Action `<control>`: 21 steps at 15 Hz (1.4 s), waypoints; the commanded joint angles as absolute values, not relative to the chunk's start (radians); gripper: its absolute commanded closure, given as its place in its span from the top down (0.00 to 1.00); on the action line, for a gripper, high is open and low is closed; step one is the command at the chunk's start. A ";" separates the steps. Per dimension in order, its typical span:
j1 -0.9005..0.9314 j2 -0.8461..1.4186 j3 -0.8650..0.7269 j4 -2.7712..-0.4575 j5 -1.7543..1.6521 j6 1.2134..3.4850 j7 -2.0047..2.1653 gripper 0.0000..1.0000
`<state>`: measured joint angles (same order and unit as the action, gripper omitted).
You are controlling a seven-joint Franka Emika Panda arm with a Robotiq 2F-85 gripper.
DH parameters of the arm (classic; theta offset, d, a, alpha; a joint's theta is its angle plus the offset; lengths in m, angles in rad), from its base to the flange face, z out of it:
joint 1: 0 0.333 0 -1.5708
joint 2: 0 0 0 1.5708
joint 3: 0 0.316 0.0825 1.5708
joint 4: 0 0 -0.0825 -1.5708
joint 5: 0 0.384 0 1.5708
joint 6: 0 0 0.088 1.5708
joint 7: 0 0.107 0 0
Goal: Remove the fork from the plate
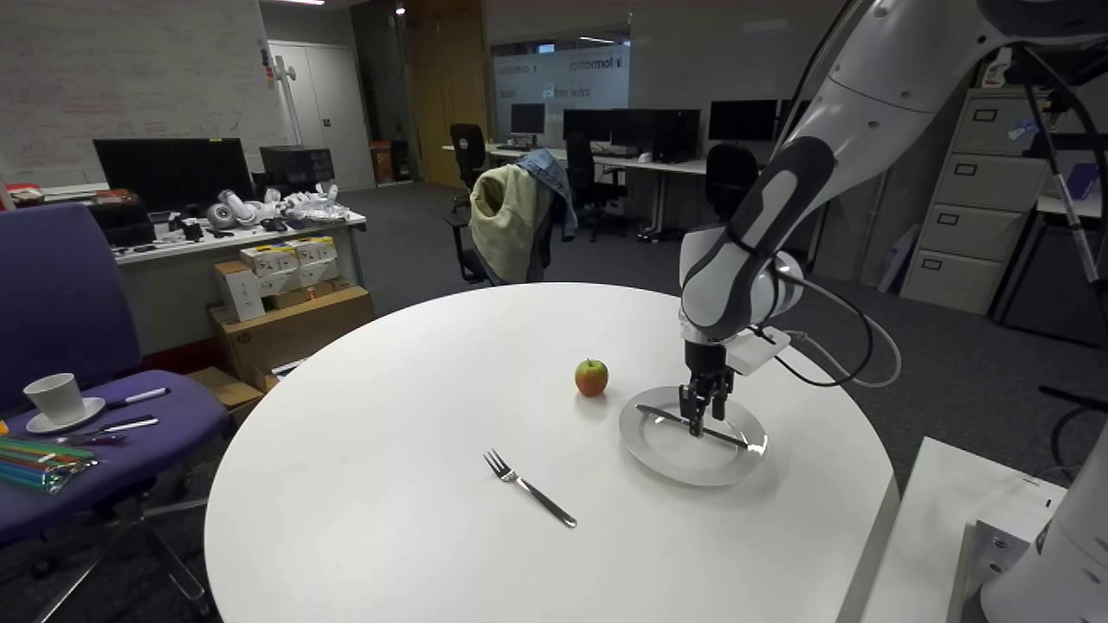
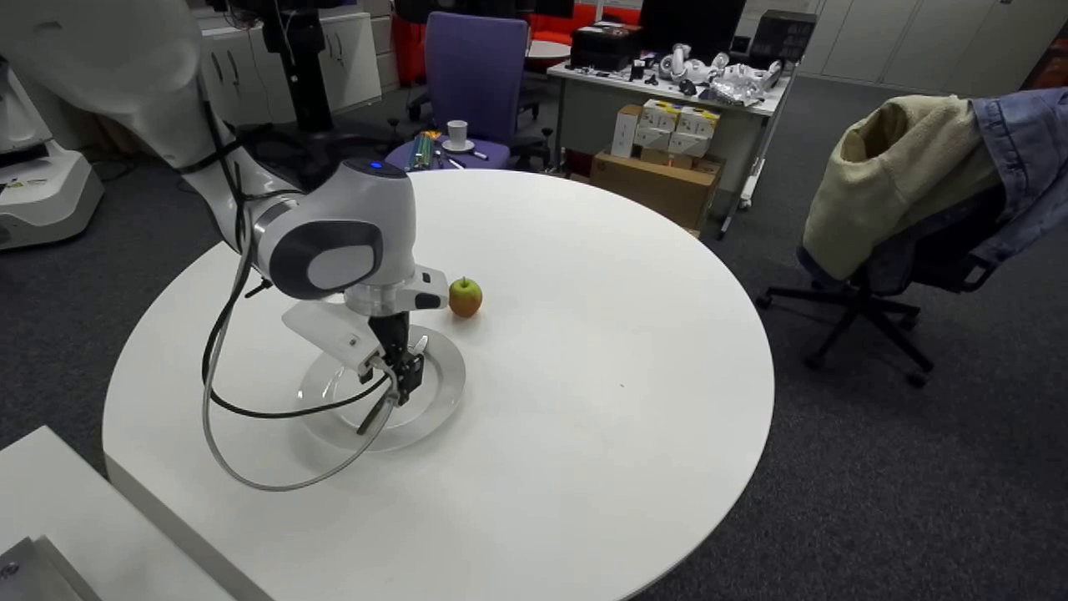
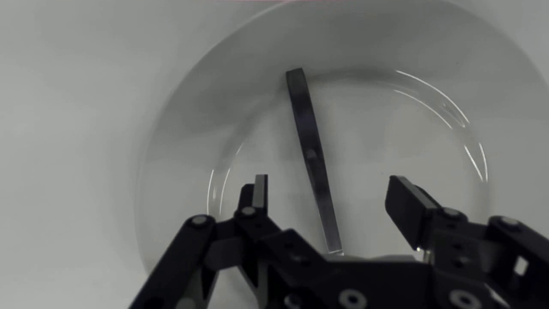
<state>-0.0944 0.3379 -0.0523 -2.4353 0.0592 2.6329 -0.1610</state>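
In the wrist view, the jaws of the gripper (image 3: 328,192) are spread wide, and the fingers (image 3: 260,193) are held on either side of a slim metal utensil (image 3: 313,156), with a gap seen at each side. The utensil is laid across the white plate (image 1: 692,476), from one side of the rim to the other. The fingers are held low above the plate. In the wrist view, one end of the utensil is hidden by the gripper; in an exterior view, its middle is crossed by a finger. The plate is set on a round white table (image 1: 372,415). In both exterior views, a red and green apple (image 1: 592,378) is seen near the plate. In an exterior view, a fork (image 1: 530,491) is shown on the table, well apart from the plate. On a purple chair (image 1: 52,285), a cup (image 1: 57,398) is stood on a saucer (image 1: 93,410).
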 commanded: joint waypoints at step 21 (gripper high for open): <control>-0.138 0.342 -0.046 -2.412 0.053 2.612 -0.190 0.93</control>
<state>-0.1279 0.3379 -0.0523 -2.4327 0.0595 2.6326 -0.1732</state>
